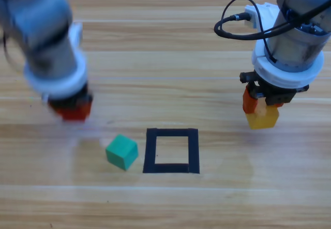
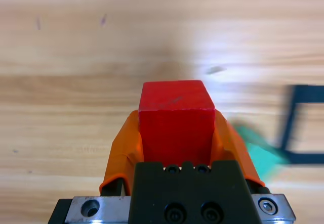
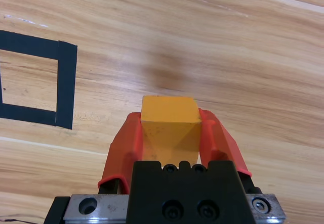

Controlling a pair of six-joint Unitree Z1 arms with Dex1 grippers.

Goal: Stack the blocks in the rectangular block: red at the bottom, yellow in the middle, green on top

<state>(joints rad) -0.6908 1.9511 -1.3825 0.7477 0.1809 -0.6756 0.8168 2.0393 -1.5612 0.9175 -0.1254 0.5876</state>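
- Nearest the overhead camera, we see two grey robot arms coming down over a wooden table (image 1: 165, 48), one on each side of a black tape rectangle (image 1: 171, 150) stuck to the wood.
- The left gripper (image 1: 71, 108) hangs up and to the left of the rectangle. In its wrist view (image 2: 174, 133), its two orange jaws are clamped on opposite sides of the red cube (image 2: 174, 115), carried clear of the table as far as we can judge.
- The right gripper (image 1: 261, 110) hangs up and to the right of the rectangle, at a similar remove. Its jaws are closed on the yellow cube (image 1: 262, 116), also apparently lifted.
- The rectangle is a hollow outline with its slightly longer side running across the picture. Nothing lies inside it; only bare wood shows in the centre.
- The teal-green cube (image 1: 122, 152) sits on the table just left of the rectangle, outside the tape, turned slightly askew and not held by either gripper.
- For the coming move, we judge that red must go down first. From the left gripper the rectangle lies to the right and lower in the overhead view, with the green cube close to that path, so the carry should pass over or behind it.
- The yellow cube, we judge, waits its turn.
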